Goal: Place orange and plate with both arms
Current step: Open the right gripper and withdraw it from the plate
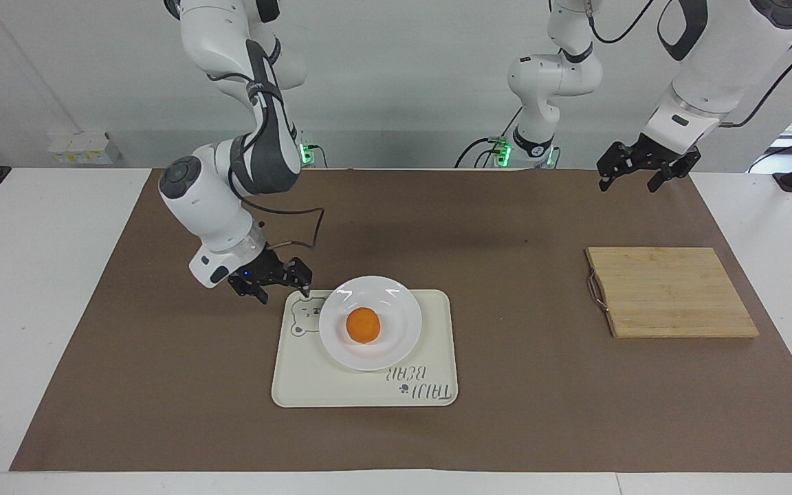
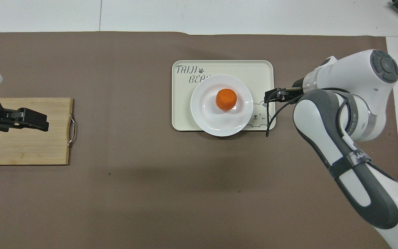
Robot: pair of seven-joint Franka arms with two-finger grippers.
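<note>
The orange [image 1: 363, 324] lies in the middle of the white plate [image 1: 396, 333], which rests flat on the cream tray [image 1: 313, 378]. In the overhead view the orange [image 2: 226, 99] sits on the plate [image 2: 207, 112], and the plate overhangs the tray's [image 2: 257, 71] edge nearer the robots. My right gripper [image 1: 282, 290] is open and empty, well above the tray's edge toward the right arm's end, apart from the plate; it also shows in the overhead view [image 2: 271, 95]. My left gripper [image 1: 628, 184] is open and empty, waiting high over the wooden board, as the overhead view [image 2: 33, 119] shows.
A bamboo cutting board [image 1: 671, 292] with a metal handle lies toward the left arm's end of the table; it also shows in the overhead view [image 2: 22, 145]. A brown mat [image 1: 506, 426] covers the table.
</note>
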